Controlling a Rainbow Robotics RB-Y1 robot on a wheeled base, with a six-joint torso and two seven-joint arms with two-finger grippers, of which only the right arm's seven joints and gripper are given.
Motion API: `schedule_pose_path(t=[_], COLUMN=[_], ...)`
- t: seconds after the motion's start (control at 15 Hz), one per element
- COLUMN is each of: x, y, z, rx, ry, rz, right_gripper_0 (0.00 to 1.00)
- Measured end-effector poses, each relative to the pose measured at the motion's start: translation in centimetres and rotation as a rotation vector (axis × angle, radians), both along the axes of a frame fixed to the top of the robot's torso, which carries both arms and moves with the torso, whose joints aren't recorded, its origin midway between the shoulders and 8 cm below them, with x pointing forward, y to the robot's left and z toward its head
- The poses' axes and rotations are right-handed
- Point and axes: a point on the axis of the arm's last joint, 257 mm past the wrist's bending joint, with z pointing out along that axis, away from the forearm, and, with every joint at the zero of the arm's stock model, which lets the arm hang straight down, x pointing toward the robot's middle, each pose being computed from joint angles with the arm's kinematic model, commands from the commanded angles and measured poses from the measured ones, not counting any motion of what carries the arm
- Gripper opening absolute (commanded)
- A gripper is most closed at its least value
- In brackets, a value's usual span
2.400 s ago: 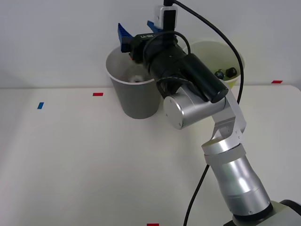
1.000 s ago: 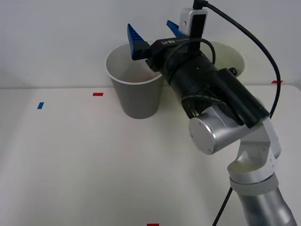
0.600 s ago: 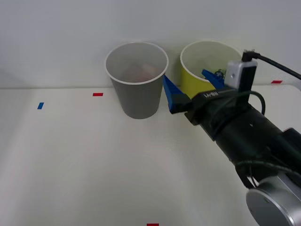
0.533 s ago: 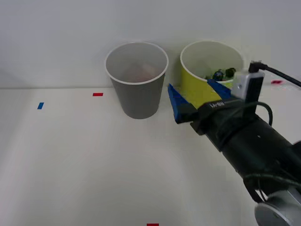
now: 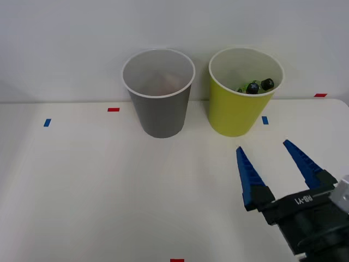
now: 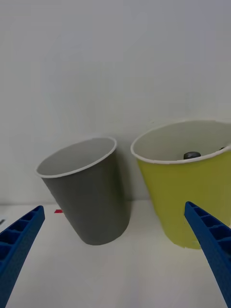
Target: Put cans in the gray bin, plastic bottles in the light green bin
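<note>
Right gripper (image 5: 275,164) spread wide, nothing between the blue fingers (image 5: 248,177), pulled back high over the table (image 5: 82,185), well in front of the light green bin (image 5: 237,112) and a little to its right. A moment ago poised above the gray bin (image 5: 161,109), then swung past the light green bin's front; now clear of both.

Gray bin just left of the light green bin, the two apart, both upright. Faint reddish patch deep inside the gray bin (image 6: 94,192), likely the can, though too dim to say for sure. Plastic bottles (image 5: 253,86) inside the light green bin, black caps and green bodies showing against its far right wall.

Judging by the empty grasp and the retreat, last drop made and sorting probably finished.
</note>
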Motion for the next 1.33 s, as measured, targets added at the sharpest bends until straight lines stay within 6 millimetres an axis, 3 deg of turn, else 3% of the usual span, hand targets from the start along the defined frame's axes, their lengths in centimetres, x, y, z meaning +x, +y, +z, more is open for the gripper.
schedule_pose_path(t=[0.07,0.33,0.53,1.0,1.33], x=[-1.0,-6.0,-8.8,-10.5,-12.7], y=[-0.8,-4.1,-5.5,-6.0,-6.3], z=[-1.3,-9.9,-13.8,-17.2,-19.3], rx=[0.002,-0.054,-0.062,-0.022,-0.005], ry=[-0.018,0.040,0.047,0.084,0.114], rz=[-0.021,-0.116,-0.187,-0.251,-0.252], right_gripper_0=[1.00,1.00,1.00,1.00,1.00])
